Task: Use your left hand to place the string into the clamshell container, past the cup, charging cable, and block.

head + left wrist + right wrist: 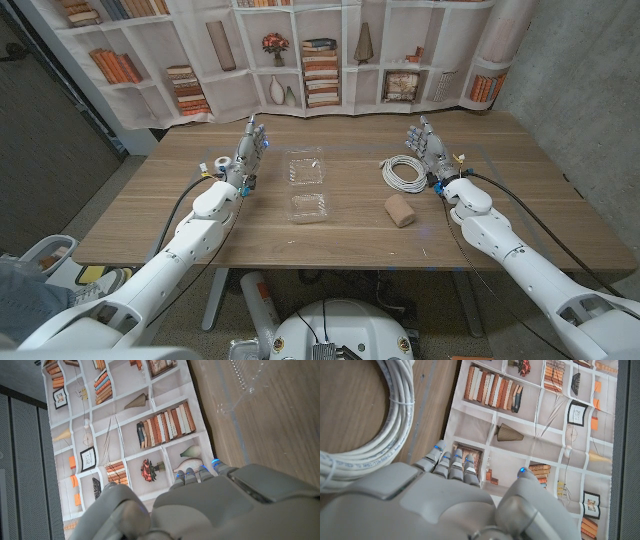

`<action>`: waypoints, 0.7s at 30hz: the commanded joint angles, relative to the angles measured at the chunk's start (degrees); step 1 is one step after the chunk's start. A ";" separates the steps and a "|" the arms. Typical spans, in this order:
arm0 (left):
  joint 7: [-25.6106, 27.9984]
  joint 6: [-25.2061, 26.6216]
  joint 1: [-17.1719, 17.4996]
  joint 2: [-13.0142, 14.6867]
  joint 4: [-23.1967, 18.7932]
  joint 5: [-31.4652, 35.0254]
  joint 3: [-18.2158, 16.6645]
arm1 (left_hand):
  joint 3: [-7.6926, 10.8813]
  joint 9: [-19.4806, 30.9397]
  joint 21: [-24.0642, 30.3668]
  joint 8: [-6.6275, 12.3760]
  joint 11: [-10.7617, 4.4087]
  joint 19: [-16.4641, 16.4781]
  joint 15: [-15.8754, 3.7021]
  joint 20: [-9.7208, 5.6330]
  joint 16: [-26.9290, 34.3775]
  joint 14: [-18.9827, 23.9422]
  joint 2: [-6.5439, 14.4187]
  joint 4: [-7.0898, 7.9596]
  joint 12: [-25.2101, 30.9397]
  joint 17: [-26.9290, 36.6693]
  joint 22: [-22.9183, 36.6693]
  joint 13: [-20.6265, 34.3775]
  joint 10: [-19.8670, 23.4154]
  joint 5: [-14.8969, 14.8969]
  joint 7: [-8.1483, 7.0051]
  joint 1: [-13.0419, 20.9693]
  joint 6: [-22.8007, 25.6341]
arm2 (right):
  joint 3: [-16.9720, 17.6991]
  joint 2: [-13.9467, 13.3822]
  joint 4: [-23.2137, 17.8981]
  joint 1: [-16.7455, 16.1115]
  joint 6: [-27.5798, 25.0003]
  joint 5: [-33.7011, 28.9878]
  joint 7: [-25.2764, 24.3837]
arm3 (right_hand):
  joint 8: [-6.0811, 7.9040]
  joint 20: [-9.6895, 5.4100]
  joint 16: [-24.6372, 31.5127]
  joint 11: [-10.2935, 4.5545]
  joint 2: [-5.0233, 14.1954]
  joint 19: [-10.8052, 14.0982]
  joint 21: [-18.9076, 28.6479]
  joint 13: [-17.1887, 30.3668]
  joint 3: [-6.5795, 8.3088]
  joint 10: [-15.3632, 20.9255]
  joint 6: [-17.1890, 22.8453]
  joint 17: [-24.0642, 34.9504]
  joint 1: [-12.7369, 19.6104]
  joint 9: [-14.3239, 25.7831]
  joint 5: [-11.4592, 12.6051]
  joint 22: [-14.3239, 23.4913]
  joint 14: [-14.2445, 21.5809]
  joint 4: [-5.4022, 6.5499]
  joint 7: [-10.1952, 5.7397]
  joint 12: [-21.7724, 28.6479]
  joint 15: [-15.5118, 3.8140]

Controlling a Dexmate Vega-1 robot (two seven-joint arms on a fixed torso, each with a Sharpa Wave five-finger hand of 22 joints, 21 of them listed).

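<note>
On the wooden table [340,235], the clear clamshell container [306,184] lies open at centre. The left hand [250,150] stands released beside it; the right hand [428,145], empty, adjoins the coiled cable [403,173]. The string's location cannot be determined.

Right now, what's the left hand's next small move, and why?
Probably shift the left hand outward and down to the small white item beside it, which may or may not be the string. The hand holds nothing, and the clamshell lies open on its other side, so grasping comes first.
</note>
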 commanded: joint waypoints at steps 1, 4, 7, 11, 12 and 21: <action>-2.61 2.99 2.27 -4.27 -1.54 5.23 -6.18 | -0.07 0.08 0.36 0.31 0.04 -5.28 0.12 -2.08 0.16 -3.84 0.13 0.25 0.30 0.21 0.11 0.22 -0.31 0.29 0.14 0.52 -0.42 | -0.52 1.63 3.13 2.09 0.66 -0.22 1.47 | 0.18 0.05 0.27 0.05 0.09 0.62 0.31 0.16 0.39 0.65 0.51 0.19 0.45 0.12 0.21 0.08 0.01 -0.07 0.05 0.13 0.46; -3.54 3.53 2.48 -5.21 -1.56 6.41 -7.16 | -0.09 0.08 0.31 0.33 0.02 -5.24 0.17 -2.06 0.18 -3.72 0.23 0.21 0.31 0.20 0.11 0.22 -0.27 0.31 0.15 0.60 -0.33 | -0.45 1.45 2.78 1.85 0.56 -0.30 1.41 | 0.18 0.07 0.25 0.06 0.11 0.62 0.25 0.16 0.38 0.65 0.54 0.19 0.47 0.13 0.19 0.08 0.02 -0.09 0.03 0.11 0.51; -4.05 3.73 2.55 -6.22 -1.40 7.48 -7.94 | -0.10 0.08 0.28 0.31 0.06 -5.21 0.13 -2.05 0.19 -3.66 0.32 0.18 0.33 0.20 0.11 0.22 -0.18 0.34 0.13 0.68 -0.34 | -0.26 1.25 2.25 1.40 0.56 -0.32 1.12 | 0.17 0.08 0.24 0.07 0.13 0.64 0.21 0.16 0.38 0.67 0.55 0.19 0.50 0.13 0.18 0.08 0.04 -0.12 0.03 0.10 0.47; -4.52 4.47 2.73 -6.97 -1.88 8.86 -8.61 | -0.10 0.08 0.27 0.36 0.10 -5.13 0.23 -2.00 0.23 -3.48 0.42 0.13 0.35 0.20 0.10 0.22 -0.10 0.36 0.15 0.78 -0.20 | -0.01 0.80 1.45 0.76 0.47 -0.32 0.83 | 0.15 0.11 0.21 0.05 0.17 0.68 0.11 0.15 0.38 0.70 0.55 0.19 0.56 0.13 0.14 0.09 0.11 -0.17 0.04 0.09 0.47; -4.52 4.57 2.85 -7.08 -2.12 9.23 -8.77 | -0.11 0.08 0.23 0.37 0.10 -5.14 0.22 -1.96 0.22 -3.49 0.47 0.11 0.41 0.19 0.10 0.22 0.06 0.38 0.16 0.84 -0.15 | 0.07 0.74 1.30 0.59 0.61 -0.33 0.76 | 0.15 0.10 0.21 0.02 0.18 0.69 0.10 0.15 0.38 0.70 0.55 0.19 0.56 0.13 0.14 0.09 0.12 -0.18 0.05 0.08 0.50; -4.15 4.37 4.91 -7.71 -5.60 11.01 -10.20 | -0.06 0.09 0.28 0.56 0.22 -4.64 0.27 -1.70 0.44 -2.68 0.86 -0.06 0.70 0.17 0.09 0.23 0.93 0.47 0.22 1.24 0.44 | 0.45 -0.05 -0.39 -0.75 0.82 -0.45 0.24 | 0.14 0.13 0.15 0.01 0.24 0.75 -0.09 0.15 0.35 0.75 0.62 0.20 0.62 0.13 0.06 0.10 0.16 -0.25 0.01 0.04 0.41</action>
